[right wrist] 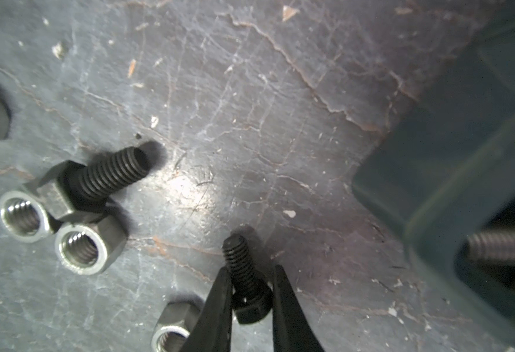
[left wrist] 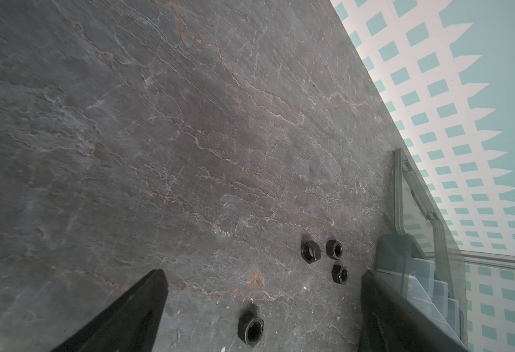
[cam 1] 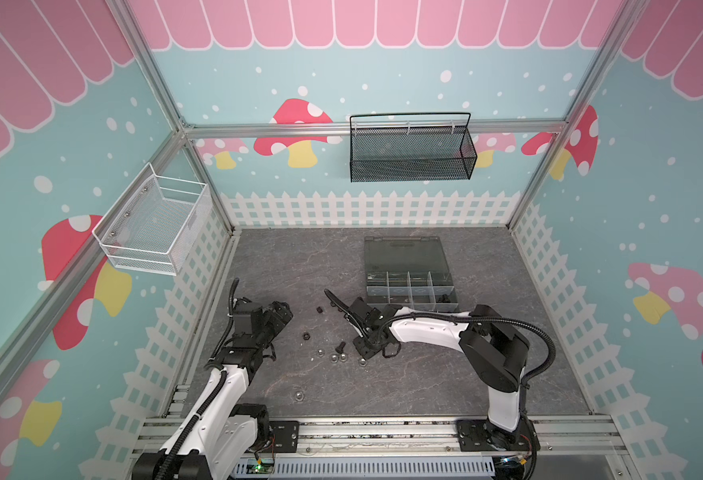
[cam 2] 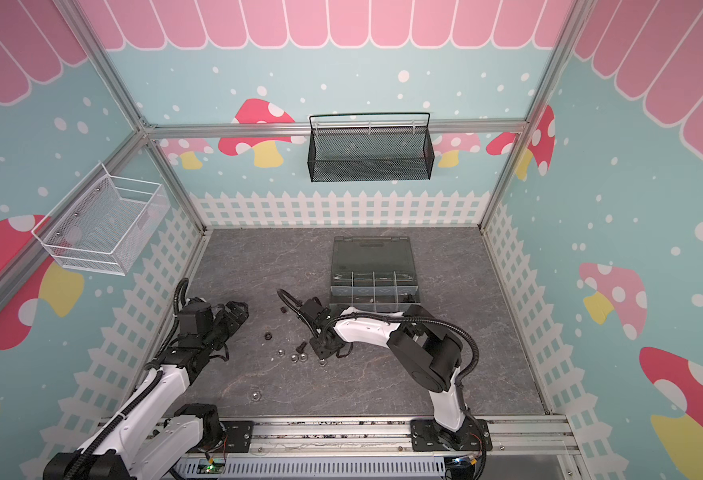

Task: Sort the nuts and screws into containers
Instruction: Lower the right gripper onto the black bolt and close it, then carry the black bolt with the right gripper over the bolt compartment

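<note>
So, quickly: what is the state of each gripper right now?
Left gripper: open, holding nothing.
Right gripper: closed on a black screw.

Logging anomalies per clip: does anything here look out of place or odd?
One silver nut lies alone near the front edge of the table, apart from the other loose parts. A black screw lies jumbled against two silver nuts.

Teal walls (cam 1: pixel 237 83) printed with red and pink mushrooms, a pink scalloped awning and a white picket fence enclose a dark, veined stone-look bench (cam 1: pixel 383 386). Aluminium framing (cam 1: pixel 258 131) carries a black mesh basket (cam 1: pixel 410 166) at the back and a white wire basket (cam 1: pixel 154 232) on the left.
</note>
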`<control>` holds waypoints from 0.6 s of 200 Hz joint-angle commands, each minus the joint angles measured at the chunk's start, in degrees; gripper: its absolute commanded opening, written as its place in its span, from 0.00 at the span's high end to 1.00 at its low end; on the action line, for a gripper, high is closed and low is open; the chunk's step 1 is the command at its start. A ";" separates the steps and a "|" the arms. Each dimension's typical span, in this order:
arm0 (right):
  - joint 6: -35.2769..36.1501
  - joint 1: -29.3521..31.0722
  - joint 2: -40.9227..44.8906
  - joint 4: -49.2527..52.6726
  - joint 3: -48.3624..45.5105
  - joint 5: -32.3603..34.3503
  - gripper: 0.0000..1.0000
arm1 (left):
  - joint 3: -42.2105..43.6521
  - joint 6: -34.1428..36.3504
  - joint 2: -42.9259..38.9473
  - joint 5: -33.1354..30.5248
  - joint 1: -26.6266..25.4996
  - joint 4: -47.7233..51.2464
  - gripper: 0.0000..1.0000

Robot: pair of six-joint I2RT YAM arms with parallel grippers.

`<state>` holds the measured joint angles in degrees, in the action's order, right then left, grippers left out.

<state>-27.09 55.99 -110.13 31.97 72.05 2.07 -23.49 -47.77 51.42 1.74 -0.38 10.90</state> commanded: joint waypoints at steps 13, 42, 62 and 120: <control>-0.85 0.35 3.03 3.48 -1.01 0.85 0.89 | -0.15 -0.19 -0.58 -0.75 0.36 0.26 0.00; -1.30 0.15 5.94 3.69 0.14 3.11 0.94 | -0.57 0.02 -0.18 -0.81 0.30 0.27 0.00; -1.38 -0.40 8.75 3.98 0.72 4.56 0.95 | -0.93 0.11 0.00 -0.85 0.33 0.27 0.00; -0.83 -9.45 18.37 4.07 -1.81 5.04 0.95 | -1.21 0.13 0.55 -0.60 0.36 0.18 0.00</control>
<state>-27.70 50.78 -95.31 35.05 71.99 5.80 -23.49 -47.75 51.81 1.74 -0.38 10.90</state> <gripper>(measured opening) 0.205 0.991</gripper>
